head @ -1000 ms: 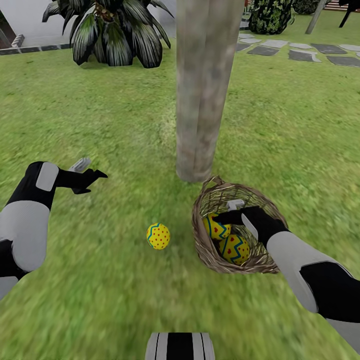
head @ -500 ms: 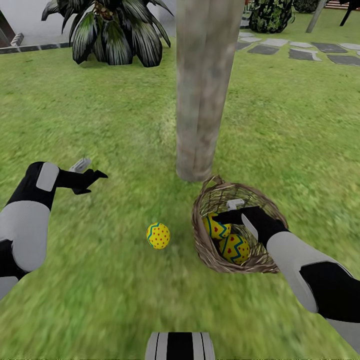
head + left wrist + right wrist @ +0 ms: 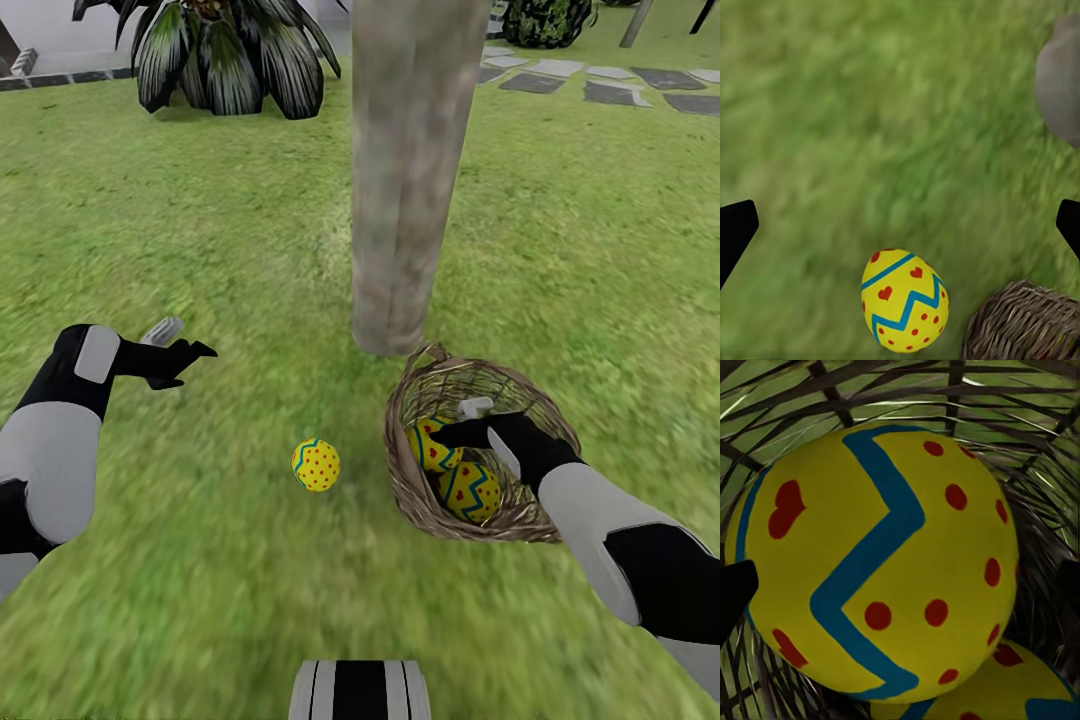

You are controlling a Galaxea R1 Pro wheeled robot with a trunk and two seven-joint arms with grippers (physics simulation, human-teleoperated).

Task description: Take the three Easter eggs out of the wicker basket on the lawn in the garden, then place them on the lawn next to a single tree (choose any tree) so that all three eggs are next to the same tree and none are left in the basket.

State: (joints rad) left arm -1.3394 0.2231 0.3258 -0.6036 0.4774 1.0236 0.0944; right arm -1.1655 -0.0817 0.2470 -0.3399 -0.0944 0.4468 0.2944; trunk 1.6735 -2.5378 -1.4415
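Grass fills most of the head view, and at its left the left gripper (image 3: 178, 352) hovers above the lawn (image 3: 200, 250) with its jaws spread and nothing between them, the forearm reaching forward and slightly inward; it looks parked clear of the work. Toward lower centre one Easter egg (image 3: 316, 465) lies on the grass, apart from the basket and a little in front of the tree (image 3: 405, 170), so I judge it the one of three still outside. Right of it the wicker basket (image 3: 480, 455) stands just beside the trunk's foot with two eggs (image 3: 470, 492) inside. The right gripper (image 3: 468, 428) dips over the rim, jaws parted either side of the upper egg (image 3: 877, 559), not yet closed on it.
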